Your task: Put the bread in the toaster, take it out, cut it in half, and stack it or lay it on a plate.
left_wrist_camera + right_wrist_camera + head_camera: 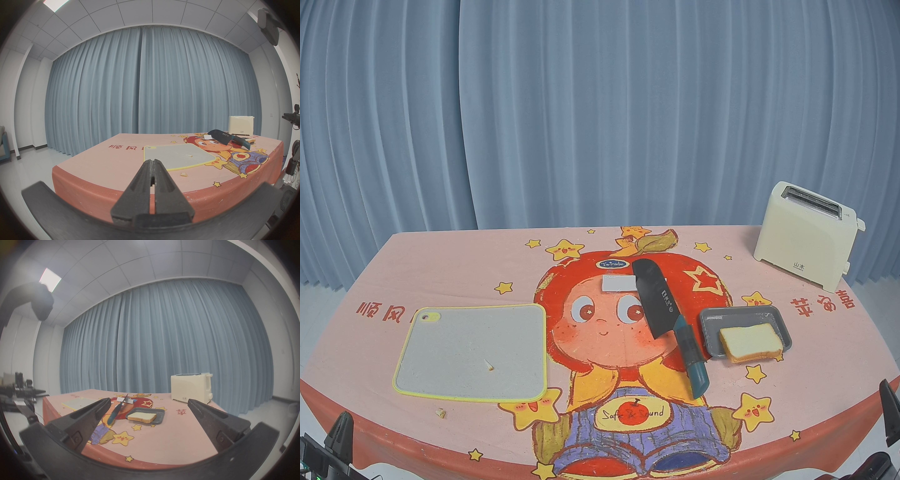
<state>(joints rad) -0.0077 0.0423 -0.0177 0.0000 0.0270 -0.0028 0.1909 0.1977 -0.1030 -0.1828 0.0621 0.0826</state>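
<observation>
The tablecloth looks like smooth, matt printed fabric. At 8 o'clock on it, the cutting board looks like plastic, a dull grey face inside a brighter yellow rim. The knife at the centre has a dark, matt-coated blade and a teal handle with a slight plastic sheen. At 4 o'clock, the tray is dark grey and matt; metal or plastic, I cannot tell. The bread has a pale, porous crumb and a rougher tan crust. At 2 o'clock, the toaster has a smooth cream plastic shell, faintly glossy, with metallic slots on top. The curtain is matt, pleated cloth.
</observation>
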